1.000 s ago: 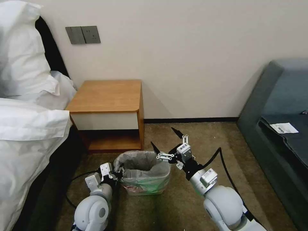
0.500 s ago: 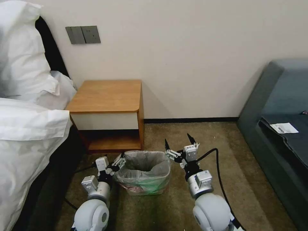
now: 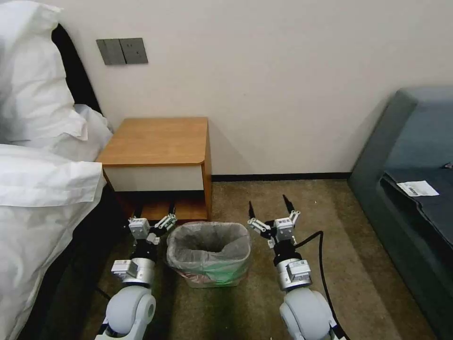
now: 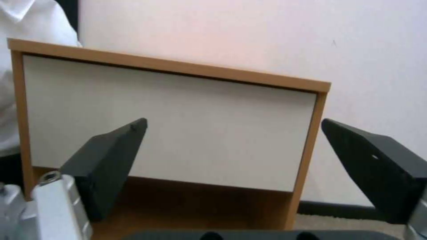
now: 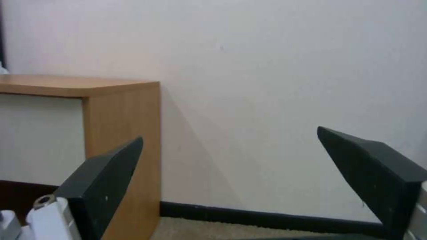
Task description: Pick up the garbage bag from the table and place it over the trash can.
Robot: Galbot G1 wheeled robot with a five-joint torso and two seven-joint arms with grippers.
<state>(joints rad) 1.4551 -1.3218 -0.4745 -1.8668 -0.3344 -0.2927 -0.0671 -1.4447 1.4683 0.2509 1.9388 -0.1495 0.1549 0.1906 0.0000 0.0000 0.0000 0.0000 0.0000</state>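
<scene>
Now the bag (image 3: 207, 248) lines the can (image 3: 213, 276) — its grey plastic folded over the rim, on the carpet at 6 o'clock of the table (image 3: 158, 141). Left gripper (image 3: 155, 208) hangs at the can's 9 o'clock, fingers (image 4: 111, 160) apart, holding nothing. Right gripper (image 3: 269, 207) sits at 3 o'clock — fingers (image 5: 104, 180) spread too, clear of the bag.
</scene>
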